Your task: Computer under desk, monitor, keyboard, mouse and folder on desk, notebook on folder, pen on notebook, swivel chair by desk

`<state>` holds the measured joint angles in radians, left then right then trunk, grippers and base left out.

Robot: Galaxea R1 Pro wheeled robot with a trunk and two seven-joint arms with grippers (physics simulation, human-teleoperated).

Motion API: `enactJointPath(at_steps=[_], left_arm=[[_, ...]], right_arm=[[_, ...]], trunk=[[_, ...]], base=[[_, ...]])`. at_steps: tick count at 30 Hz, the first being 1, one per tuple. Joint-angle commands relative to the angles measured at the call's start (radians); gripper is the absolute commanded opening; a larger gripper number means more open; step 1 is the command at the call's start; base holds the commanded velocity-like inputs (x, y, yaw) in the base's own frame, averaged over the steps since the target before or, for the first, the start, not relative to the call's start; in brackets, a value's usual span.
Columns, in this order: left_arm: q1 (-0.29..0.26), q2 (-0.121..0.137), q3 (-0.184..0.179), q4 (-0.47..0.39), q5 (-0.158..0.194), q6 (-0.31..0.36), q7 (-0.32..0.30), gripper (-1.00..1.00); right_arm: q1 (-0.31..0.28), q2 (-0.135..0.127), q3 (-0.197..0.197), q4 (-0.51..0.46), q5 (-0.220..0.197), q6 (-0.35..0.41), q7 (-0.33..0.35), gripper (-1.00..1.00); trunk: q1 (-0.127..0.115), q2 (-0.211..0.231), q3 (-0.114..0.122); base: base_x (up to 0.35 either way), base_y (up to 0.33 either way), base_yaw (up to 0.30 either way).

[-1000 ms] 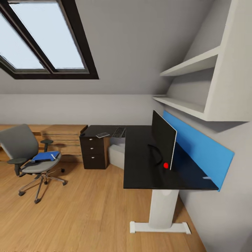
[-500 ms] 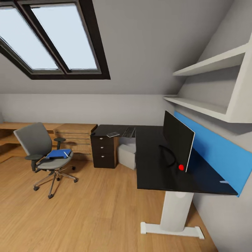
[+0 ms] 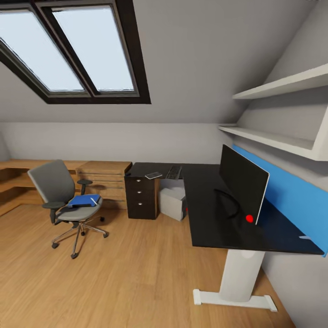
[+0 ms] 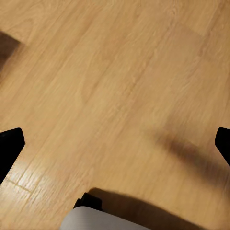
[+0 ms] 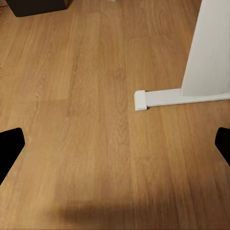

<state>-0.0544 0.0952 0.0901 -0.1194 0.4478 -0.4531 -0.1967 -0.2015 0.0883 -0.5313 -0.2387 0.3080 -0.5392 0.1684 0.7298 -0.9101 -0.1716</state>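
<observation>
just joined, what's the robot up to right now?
Nothing is held. Both grippers, left and right, hang open over bare floor. The folder lies on the chair, away from the desk. The monitor and keyboard are on the desk, the computer under it.

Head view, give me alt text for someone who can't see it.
An attic bedroom with a black L-shaped desk carrying a wide monitor, keyboard and notebook. A grey swivel chair stands apart on the wood floor, holding a blue folder; a white computer sits under the desk.
</observation>
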Motion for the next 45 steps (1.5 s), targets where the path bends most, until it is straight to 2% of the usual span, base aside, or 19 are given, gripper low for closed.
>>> enactJointPath(at_steps=[1,15,26,38,45], left_arm=[[-0.001,0.0,0.008,0.001,0.003,-0.001,-0.01,1.0],[-0.001,0.0,0.008,0.001,0.002,-0.001,-0.014,1.0],[-0.001,0.0,0.008,0.001,0.002,-0.001,-0.015,1.0],[-0.001,0.0,0.008,0.001,0.002,-0.001,-0.015,1.0],[-0.001,0.0,0.008,0.001,0.002,-0.001,-0.015,1.0]], right_arm=[[-0.001,0.001,-0.009,-0.001,0.006,-0.002,0.005,1.0],[0.0,-0.001,-0.009,-0.001,0.007,-0.002,0.005,1.0],[-0.001,0.0,-0.009,0.001,0.008,-0.002,0.005,1.0],[-0.001,0.002,-0.009,0.002,0.008,-0.001,0.005,1.0],[-0.001,0.002,-0.009,0.002,0.008,-0.001,0.005,1.0]], trunk=[[-0.004,0.006,0.002],[-0.057,0.104,0.046],[-0.1,0.181,0.08],[-0.1,0.181,0.079],[-0.1,0.181,0.071]], base=[[0.0,0.045,0.0],[-0.042,0.009,-0.011],[0.018,0.136,-0.215],[0.252,0.229,-0.252],[0.291,0.197,-0.1]])
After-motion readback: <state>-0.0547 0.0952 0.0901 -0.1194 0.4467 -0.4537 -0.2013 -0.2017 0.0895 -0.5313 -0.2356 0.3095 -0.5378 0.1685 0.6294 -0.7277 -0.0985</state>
